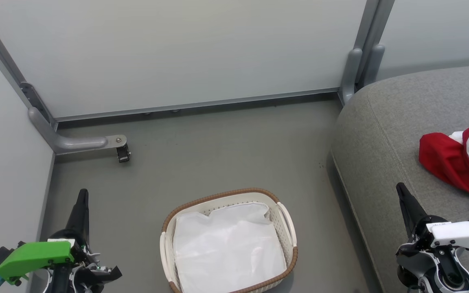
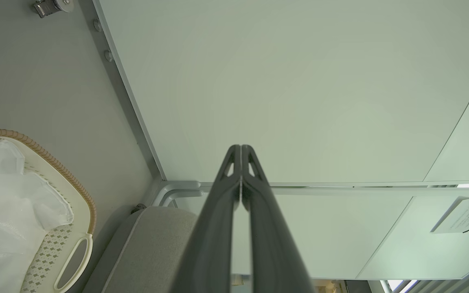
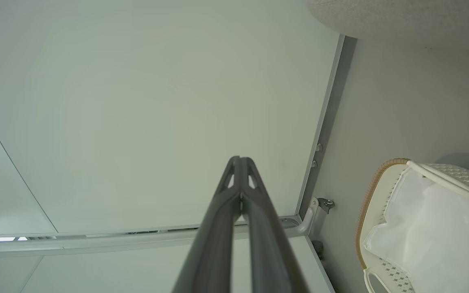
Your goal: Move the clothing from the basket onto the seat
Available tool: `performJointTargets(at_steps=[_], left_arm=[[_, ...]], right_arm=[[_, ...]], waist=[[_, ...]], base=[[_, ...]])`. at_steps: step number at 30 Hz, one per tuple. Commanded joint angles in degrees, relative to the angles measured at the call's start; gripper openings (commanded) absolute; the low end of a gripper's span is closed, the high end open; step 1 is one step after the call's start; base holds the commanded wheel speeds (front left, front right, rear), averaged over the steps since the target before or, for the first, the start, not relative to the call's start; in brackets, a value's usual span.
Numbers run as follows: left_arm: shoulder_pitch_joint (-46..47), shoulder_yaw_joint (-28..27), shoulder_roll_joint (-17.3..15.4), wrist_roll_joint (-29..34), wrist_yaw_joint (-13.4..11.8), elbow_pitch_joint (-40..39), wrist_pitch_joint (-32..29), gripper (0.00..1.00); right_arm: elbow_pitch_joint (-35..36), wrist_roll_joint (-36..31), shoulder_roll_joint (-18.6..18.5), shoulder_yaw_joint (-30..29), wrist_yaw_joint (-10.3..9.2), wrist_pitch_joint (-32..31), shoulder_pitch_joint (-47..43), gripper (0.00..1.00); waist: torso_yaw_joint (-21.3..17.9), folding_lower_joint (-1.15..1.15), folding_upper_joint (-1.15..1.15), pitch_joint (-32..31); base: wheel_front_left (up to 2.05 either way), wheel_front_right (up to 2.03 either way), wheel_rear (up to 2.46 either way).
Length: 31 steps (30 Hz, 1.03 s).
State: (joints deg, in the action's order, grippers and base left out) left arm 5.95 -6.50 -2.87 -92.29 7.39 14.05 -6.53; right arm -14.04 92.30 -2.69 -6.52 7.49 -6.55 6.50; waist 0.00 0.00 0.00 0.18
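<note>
Though near the basket (image 1: 222, 194), left gripper (image 2: 241, 148), right gripper (image 3: 240, 159) closed (empty).

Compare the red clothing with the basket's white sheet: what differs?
Colour: the clothing is bright red with white stripes; the sheet is plain white.
Place: the clothing lies on the seat; the sheet lines the basket.
Pose: the clothing is bunched; the sheet lies spread.
Both look soft.

A rectangular cream perforated plastic basket (image 1: 288, 228) with a brown woven rim stands upright on the floor, a white sheet (image 1: 226, 248) lying inside. Near it, to the right, a large grey upholstered seat (image 1: 381, 134) bears crumpled bright red clothing (image 1: 450, 162) with white stripes.
</note>
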Motion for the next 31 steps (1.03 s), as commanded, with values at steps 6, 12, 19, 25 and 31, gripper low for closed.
performJointTargets(at_steps=[6, 12, 19, 25, 31], left_arm=[[0.56, -0.12, 0.02, -0.23, 0.18, -0.09, -0.21, 0.0], [0.56, -0.12, 0.02, -0.22, 0.18, -0.09, -0.21, 0.0], [0.56, -0.12, 0.01, -0.22, 0.19, -0.09, -0.21, 0.0], [0.56, -0.12, 0.01, -0.22, 0.18, -0.1, -0.21, 0.0], [0.56, -0.12, 0.01, -0.22, 0.19, -0.1, -0.21, 0.0]], right_arm=[[0.16, 0.22, -0.36, -0.14, 0.0, -0.16, -0.62, 0.0], [0.16, 0.23, -0.36, -0.14, 0.0, -0.16, -0.62, 0.0], [0.16, 0.23, -0.36, -0.14, 0.0, -0.15, -0.62, 0.0], [0.16, 0.23, -0.36, -0.13, 0.0, -0.15, -0.62, 0.0], [0.16, 0.23, -0.36, -0.13, 0.0, -0.15, -0.62, 0.0]], waist=[[0.0, 0.0, 0.0, 0.0], [0.0, 0.0, 0.0, 0.0], [0.0, 0.0, 0.0, 0.0], [0.0, 0.0, 0.0, 0.0], [0.0, 0.0, 0.0, 0.0]], base=[[0.0, 0.0, 0.0], [0.0, 0.0, 0.0], [0.0, 0.0, 0.0], [0.0, 0.0, 0.0], [0.0, 0.0, 0.0]])
